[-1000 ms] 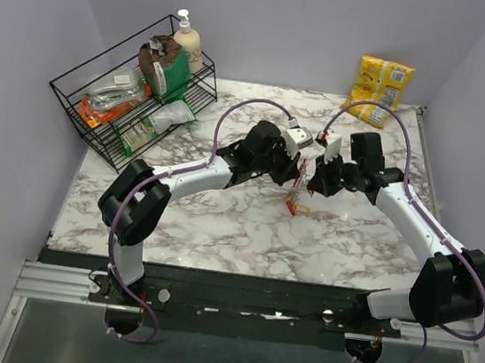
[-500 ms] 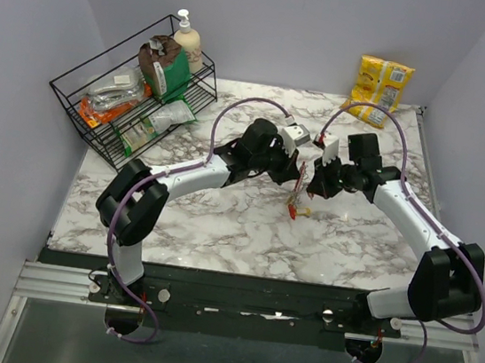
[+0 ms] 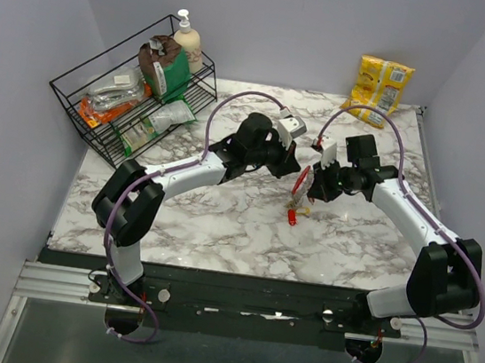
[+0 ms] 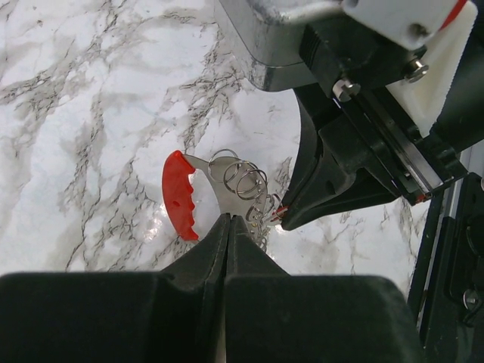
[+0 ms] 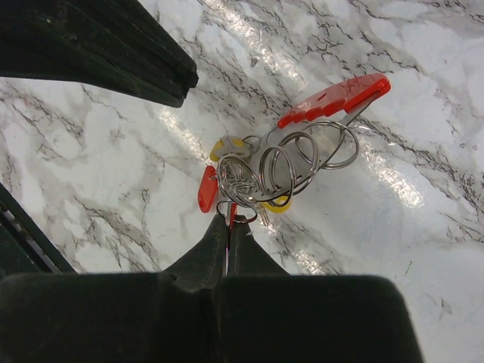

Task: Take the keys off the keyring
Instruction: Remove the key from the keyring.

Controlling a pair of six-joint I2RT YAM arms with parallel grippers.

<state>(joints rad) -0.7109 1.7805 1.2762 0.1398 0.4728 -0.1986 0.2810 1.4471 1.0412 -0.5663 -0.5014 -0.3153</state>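
Keyring, thin silvery rings on a red curved loop [image 4: 178, 193], is clear of the left gripper [image 4: 228, 219], which is shut on nothing. The right gripper [image 5: 229, 221] nips a small red-headed key [image 5: 206, 189]. Judging by this, the next move is to work one key off along its ring.

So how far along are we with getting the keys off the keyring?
Done: the right hand has a grip. The left hand is shut and empty; the right hand is shut on a red-headed key. In hand: the rings hang from the right hand. Left: everything; the red and yellow keys hang on the rings, and no loose key shows on the table.
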